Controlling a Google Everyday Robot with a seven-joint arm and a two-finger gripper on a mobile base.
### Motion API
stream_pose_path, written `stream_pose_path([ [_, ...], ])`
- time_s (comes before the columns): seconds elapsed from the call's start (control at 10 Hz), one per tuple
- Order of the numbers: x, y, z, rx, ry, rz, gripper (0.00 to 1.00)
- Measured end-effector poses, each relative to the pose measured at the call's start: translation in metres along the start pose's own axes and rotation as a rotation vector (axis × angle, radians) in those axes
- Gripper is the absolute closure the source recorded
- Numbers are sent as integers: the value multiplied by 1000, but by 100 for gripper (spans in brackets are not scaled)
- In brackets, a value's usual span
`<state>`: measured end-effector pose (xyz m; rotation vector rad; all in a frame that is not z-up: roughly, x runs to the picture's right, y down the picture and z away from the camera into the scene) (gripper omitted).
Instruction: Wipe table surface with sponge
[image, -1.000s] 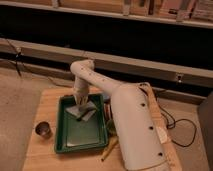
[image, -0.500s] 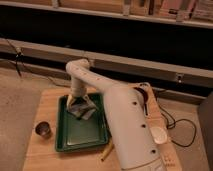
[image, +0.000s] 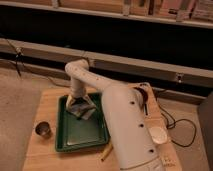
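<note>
Your tool (image: 78, 103) hangs over the back of the green tray (image: 67, 145), with the sponge (image: 82, 112) at its tip.

Over the last second it has drifted left and back; wiping hasn't begun. The sponge looks limp, crumpled, grey-blue, lying on the tray floor. Bare table (image: 47, 107) lies left, beside a metal cup (image: 43, 130).

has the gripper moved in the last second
Yes. The gripper has shifted toward the green tray's far-left corner, over the sponge.
</note>
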<state>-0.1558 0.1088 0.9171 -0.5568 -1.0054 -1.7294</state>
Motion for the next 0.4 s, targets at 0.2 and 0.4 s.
stream_pose_path([
  [0.2, 0, 0, 2, -8, -1, -2, 27],
  [0.4, -1, 0, 4, -23, 0, -5, 46],
])
